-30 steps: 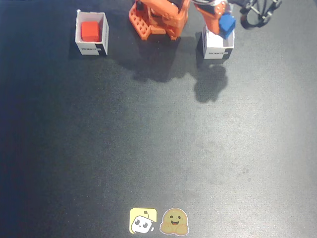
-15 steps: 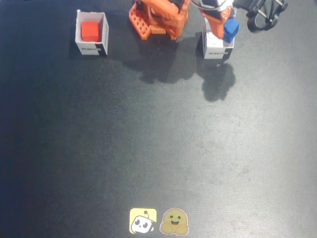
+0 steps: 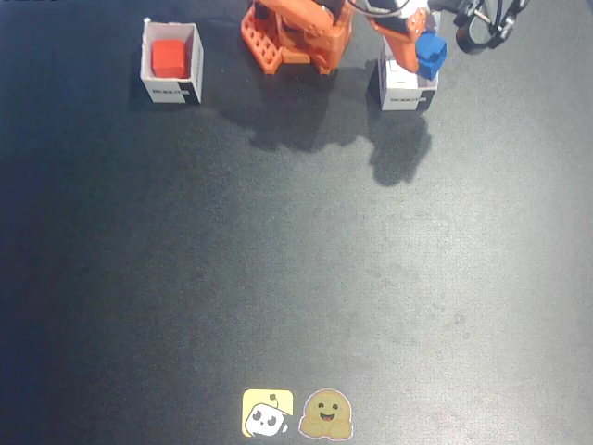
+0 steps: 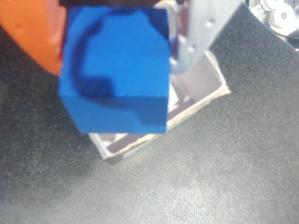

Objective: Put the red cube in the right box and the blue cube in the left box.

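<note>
- The gripper (image 3: 422,48) is clenched on the blue cube (image 3: 431,54), holding it clear of the table at the top of the fixed view.
- In the wrist view the blue cube (image 4: 116,70) fills the upper left, with an orange finger (image 4: 30,35) at its nine o'clock side and a pale finger (image 4: 198,32) at its three o'clock side.
- A white box (image 3: 406,90) sits under the cube; in the wrist view this open box (image 4: 196,100) shows past the cube's four o'clock edge.
- The arm's orange base (image 3: 295,32) stands at nine o'clock from the gripper.
- The red cube (image 3: 169,57) lies inside a second white box (image 3: 172,89), well apart at nine o'clock.
- Two stickers (image 3: 296,413) lie on the dark table (image 3: 296,260) at six o'clock.
</note>
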Action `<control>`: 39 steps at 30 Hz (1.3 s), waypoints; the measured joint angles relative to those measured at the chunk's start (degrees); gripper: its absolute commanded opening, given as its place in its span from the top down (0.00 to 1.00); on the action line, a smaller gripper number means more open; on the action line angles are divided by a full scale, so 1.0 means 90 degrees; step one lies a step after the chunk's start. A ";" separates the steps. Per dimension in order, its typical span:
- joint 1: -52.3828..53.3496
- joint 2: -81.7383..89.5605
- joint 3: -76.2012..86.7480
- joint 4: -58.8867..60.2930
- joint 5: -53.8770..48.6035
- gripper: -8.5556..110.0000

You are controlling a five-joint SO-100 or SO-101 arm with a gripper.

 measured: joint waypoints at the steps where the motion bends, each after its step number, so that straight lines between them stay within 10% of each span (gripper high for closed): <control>1: 0.0000 0.0029 0.0000 -0.0010 -0.0010 0.80; 39: 0.0840 -0.1289 -0.0313 -0.1328 -0.0049 0.93</control>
